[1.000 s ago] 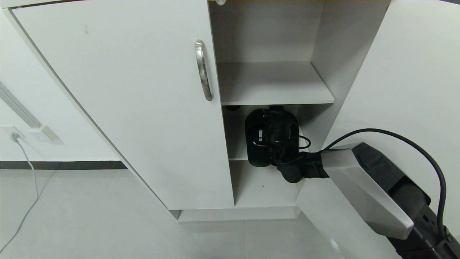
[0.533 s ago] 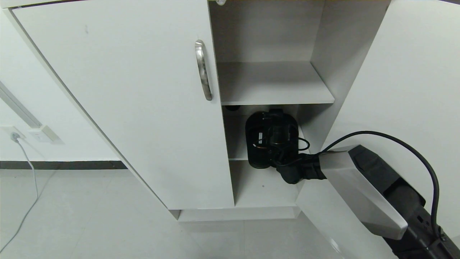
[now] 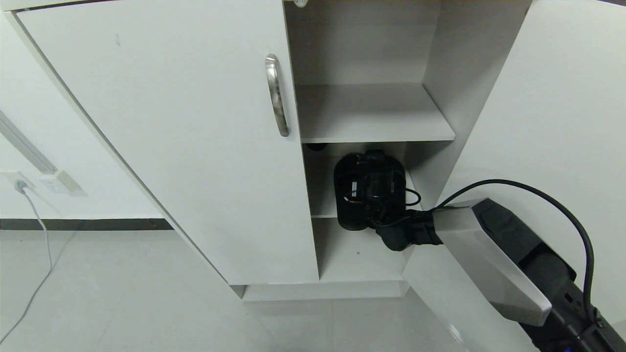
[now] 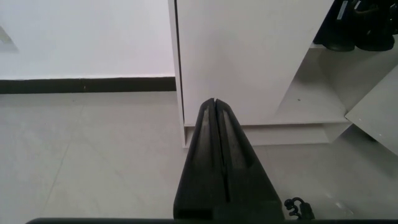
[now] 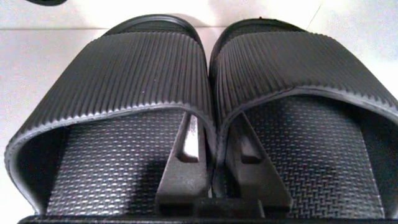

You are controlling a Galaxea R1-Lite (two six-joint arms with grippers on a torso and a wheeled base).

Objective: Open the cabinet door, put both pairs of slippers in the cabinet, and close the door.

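The pair of black slippers (image 3: 367, 188) sits inside the cabinet (image 3: 442, 73) in the middle compartment, under the upper shelf (image 3: 371, 112), toes pointing into the cabinet and heels reaching just past the front edge of the lower shelf (image 3: 323, 208). Whether the soles rest on that shelf or hang just above it cannot be told. The right wrist view shows the two slippers (image 5: 205, 81) side by side and touching, ribbed straps up. The right gripper (image 5: 214, 143) is clamped on the pair where they meet, one finger (image 5: 188, 140) under the strap of one slipper, the other under the strap of its neighbour, with the two inner walls pinched between them. In the head view the right gripper (image 3: 386, 215) enters the opening from the right, its arm passing in front of the open right door (image 3: 547, 122). The left door (image 3: 171, 122) is closed, its metal handle (image 3: 277, 95) upright near the door's edge. A small dark shape (image 3: 317, 146) lies deeper in the same compartment, too little of it showing to name. The left gripper (image 4: 214, 118) hangs low over the tiled floor (image 4: 93, 155) before the cabinet's base, fingers pressed together with nothing between them. On the wall to the left a socket (image 3: 19, 186) has a grey cable (image 3: 44, 244) trailing down to the floor
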